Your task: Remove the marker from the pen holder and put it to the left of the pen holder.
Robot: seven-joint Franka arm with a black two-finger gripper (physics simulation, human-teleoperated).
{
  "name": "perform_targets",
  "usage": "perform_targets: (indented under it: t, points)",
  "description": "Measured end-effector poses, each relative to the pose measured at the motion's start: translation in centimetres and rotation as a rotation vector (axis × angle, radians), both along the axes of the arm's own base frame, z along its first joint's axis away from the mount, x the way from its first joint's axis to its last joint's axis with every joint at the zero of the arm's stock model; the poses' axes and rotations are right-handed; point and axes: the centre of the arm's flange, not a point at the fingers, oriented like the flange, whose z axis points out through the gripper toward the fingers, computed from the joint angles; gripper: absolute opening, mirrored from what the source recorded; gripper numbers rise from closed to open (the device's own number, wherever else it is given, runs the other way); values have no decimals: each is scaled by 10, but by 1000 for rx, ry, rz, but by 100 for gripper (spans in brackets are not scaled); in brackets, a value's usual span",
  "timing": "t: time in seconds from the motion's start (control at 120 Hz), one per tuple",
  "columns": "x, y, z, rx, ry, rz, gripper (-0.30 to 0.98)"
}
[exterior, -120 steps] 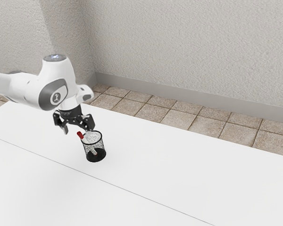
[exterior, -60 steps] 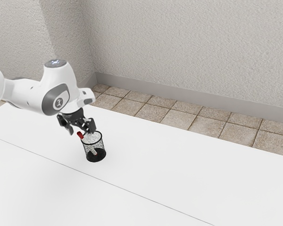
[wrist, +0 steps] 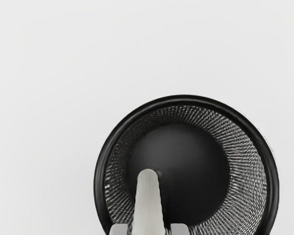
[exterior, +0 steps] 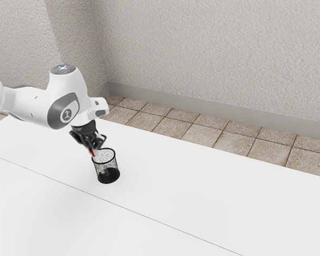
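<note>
White tabletop (exterior: 202,197) spreads beneath our claw (exterior: 92,150), clamped on the marker (wrist: 148,200), its lower end inside the pen holder (exterior: 108,176) below; we should draw it gently along its slant.

black mesh pen holder (wrist: 187,100), red-grey marker (wrist: 148,203)

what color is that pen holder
The pen holder is black, with mesh walls, seen best in the wrist view.

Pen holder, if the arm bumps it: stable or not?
The pen holder is probably light for its size: mesh walls, hollow. A knock near the rim could tip it, since it stands freely upright on the table. If it went over, its round body would likely roll.
</note>
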Motion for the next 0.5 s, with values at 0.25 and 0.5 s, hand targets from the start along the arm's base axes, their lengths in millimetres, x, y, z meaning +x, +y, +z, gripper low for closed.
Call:
perform_targets:
  t: [0.25,0.5]
  points:
    - [-10,-46,89,30,-145,-102,-7]
    - [-30,20,129,94,-141,1,-9]
